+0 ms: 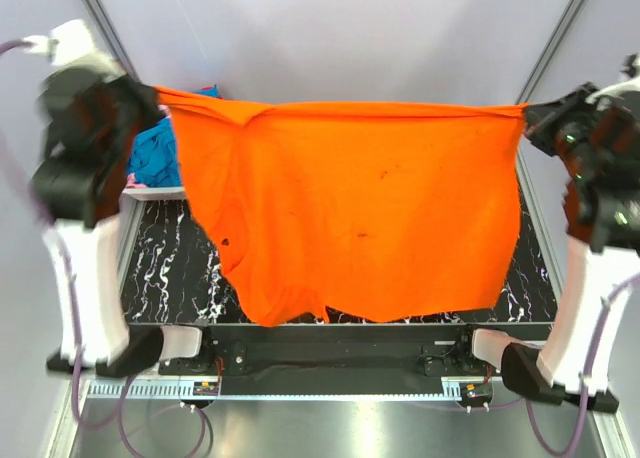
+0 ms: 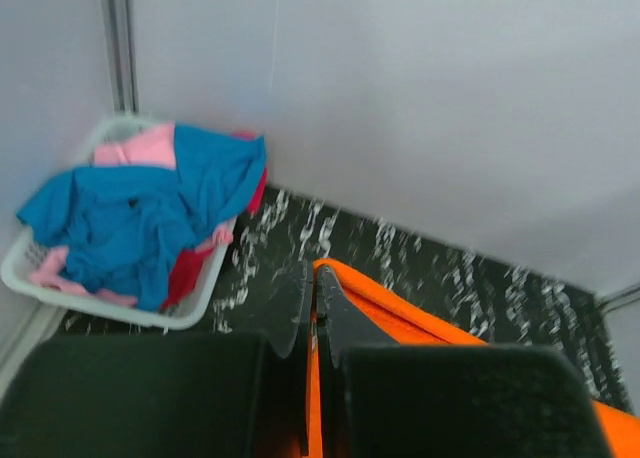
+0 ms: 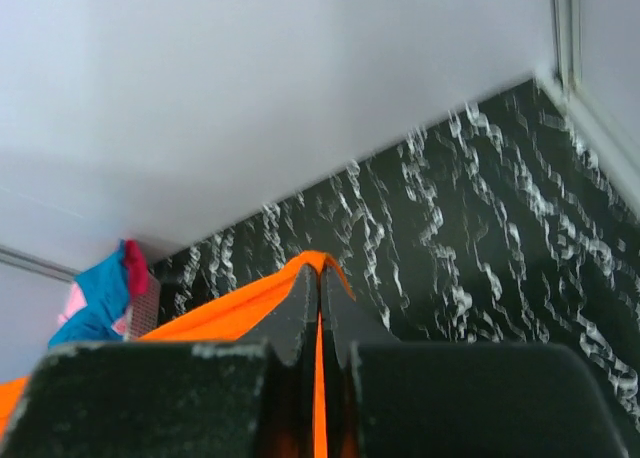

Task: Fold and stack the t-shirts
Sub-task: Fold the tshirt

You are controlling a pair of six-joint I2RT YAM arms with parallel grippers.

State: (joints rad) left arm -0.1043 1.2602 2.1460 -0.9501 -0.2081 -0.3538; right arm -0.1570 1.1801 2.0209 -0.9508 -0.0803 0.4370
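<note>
A vivid orange t-shirt [image 1: 350, 208] hangs stretched wide in the air between both arms, its lower hem drooping toward the table's near edge. My left gripper [image 1: 152, 93] is shut on its top left corner; in the left wrist view the orange cloth [image 2: 400, 323] runs out from between the closed fingers of that gripper [image 2: 315, 278]. My right gripper [image 1: 530, 113] is shut on the top right corner, and orange fabric [image 3: 225, 313] is pinched in the gripper [image 3: 320, 273]. More t-shirts [image 2: 150, 218], teal-blue, pink and red, lie heaped in a basket.
The white slatted basket [image 2: 110, 303] stands at the table's far left corner, partly behind the left arm [image 1: 85, 148]. The black marbled tabletop [image 1: 165, 268] lies under the hanging shirt. Grey walls close in the back and sides.
</note>
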